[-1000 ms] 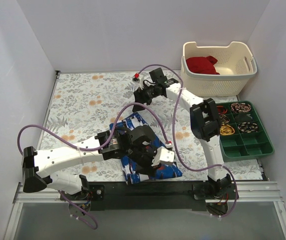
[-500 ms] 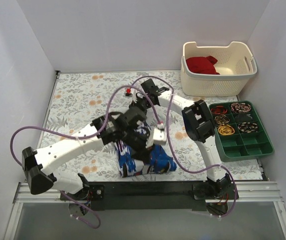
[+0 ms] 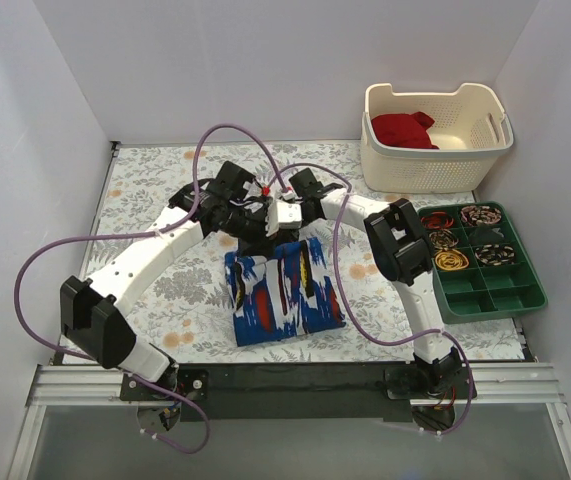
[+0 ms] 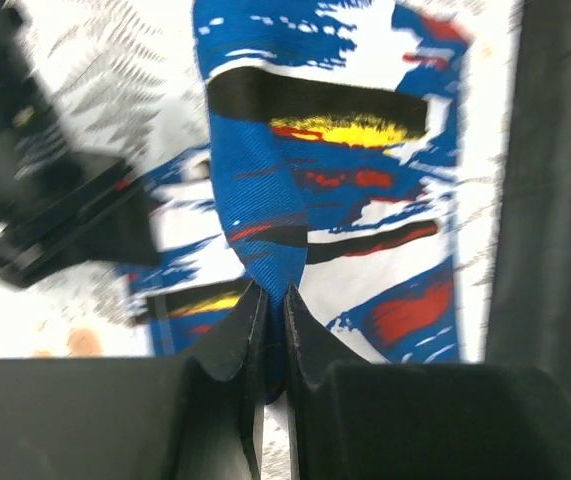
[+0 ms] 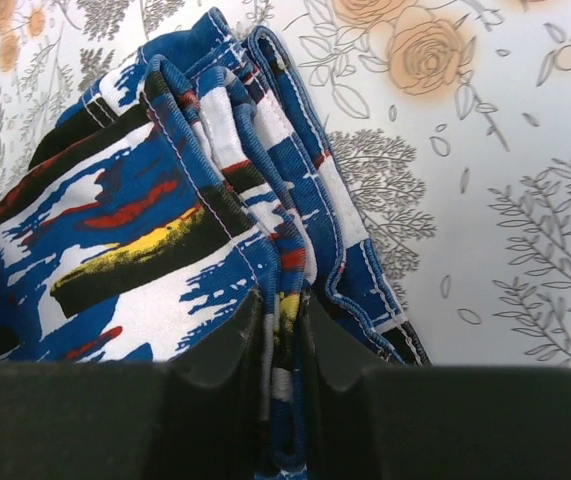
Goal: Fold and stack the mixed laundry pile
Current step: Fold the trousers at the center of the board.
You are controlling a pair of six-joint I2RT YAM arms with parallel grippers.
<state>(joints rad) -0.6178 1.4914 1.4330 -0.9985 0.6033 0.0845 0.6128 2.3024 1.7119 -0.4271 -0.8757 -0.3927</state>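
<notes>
The blue printed garment (image 3: pixel 280 292) lies folded over in a roughly rectangular shape on the floral table, its far edge lifted at the table's middle. My left gripper (image 3: pixel 257 228) is shut on a pinched fold of that blue cloth (image 4: pixel 265 215). My right gripper (image 3: pixel 287 225) is shut on the bunched hem layers of the same garment (image 5: pixel 165 230), close beside the left one. The plain deep red garment (image 3: pixel 403 129) sits inside the cream basket (image 3: pixel 485 160) at the back right.
A green tray (image 3: pixel 525 296) of coiled items stands at the right edge, beside the right arm's elbow. Purple cables loop over both arms. White walls close in the table on three sides.
The left gripper carried the near part of the blue garment away from the front edge, over itself, toward the table's middle. The right gripper came in beside it and shut on the cloth.
</notes>
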